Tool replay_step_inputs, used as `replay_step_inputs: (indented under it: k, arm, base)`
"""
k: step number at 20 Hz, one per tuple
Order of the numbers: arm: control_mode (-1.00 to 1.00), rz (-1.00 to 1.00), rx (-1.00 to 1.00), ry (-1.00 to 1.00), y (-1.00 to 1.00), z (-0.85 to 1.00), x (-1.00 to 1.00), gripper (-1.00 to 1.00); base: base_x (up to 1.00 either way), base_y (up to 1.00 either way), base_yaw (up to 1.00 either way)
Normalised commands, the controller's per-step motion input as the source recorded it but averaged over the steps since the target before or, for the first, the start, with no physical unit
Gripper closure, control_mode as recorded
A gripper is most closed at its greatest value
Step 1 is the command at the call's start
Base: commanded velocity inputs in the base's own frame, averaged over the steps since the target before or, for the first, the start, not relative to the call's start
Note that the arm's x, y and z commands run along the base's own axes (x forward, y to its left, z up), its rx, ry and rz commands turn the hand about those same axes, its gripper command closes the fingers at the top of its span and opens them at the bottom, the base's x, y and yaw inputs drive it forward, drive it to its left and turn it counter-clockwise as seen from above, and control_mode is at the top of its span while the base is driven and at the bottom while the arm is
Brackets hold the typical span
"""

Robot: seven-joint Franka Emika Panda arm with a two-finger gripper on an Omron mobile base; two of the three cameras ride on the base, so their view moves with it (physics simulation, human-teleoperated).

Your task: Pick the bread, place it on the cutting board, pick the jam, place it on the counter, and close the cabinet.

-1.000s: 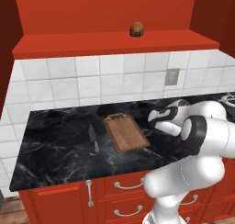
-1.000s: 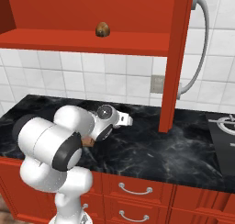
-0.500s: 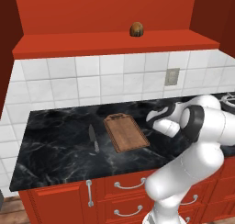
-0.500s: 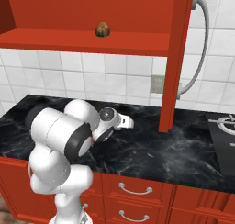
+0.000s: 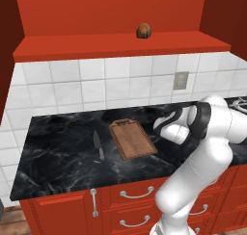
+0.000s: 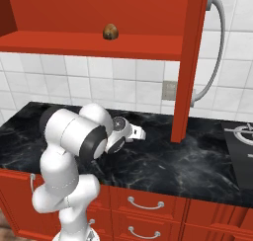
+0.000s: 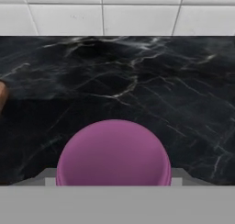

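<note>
Left base view: one bread (image 5: pixel 143 31) sat on the open cabinet (image 5: pixel 120 46) shelf. One cutting board (image 5: pixel 132 139) and one knife (image 5: pixel 98 145) lay apart on the counter (image 5: pixel 58 157). No writing was legible.

Right base view: the gripper (image 6: pixel 138 133) hung low over the counter right of the board; its jaw state could not be determined.

Hand view: one jam (image 7: pixel 114 154) jar sat close before the camera, contact unclear.

Two base cameras behind the arm, left and right, angled down, sharing the bench (image 5: pixel 62 166) and shelf (image 6: pixel 89 42), hand camera close above the bench, facing the tiled wall (image 7: pixel 114 12)
</note>
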Motion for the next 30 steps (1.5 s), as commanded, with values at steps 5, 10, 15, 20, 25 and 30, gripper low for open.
replay_step_inputs:
  k: [5, 10, 15, 20, 25, 30]
  arm:
    - [-1.00, 0.00, 0.00, 0.00, -0.07, -0.35, 0.09, 1.00]
    - [-1.00, 0.00, 0.00, 0.00, -0.07, -0.36, 0.08, 1.00]
    - [-1.00, 0.00, 0.00, 0.00, -0.07, -0.36, 0.07, 1.00]
    - [-1.00, 0.00, 0.00, 0.00, -0.04, -0.36, 0.04, 1.00]
    - [-1.00, 0.00, 0.00, 0.00, 0.00, -0.11, 0.00, -1.00]
    - [-1.00, 0.00, 0.00, 0.00, 0.00, 0.00, 0.00, -1.00]
  base:
    - [0.00, 0.00, 0.00]
    - [0.00, 0.00, 0.00]
    - [0.00, 0.00, 0.00]
    - [0.00, 0.00, 0.00]
    - [0.00, 0.00, 0.00]
    - [0.00, 0.00, 0.00]
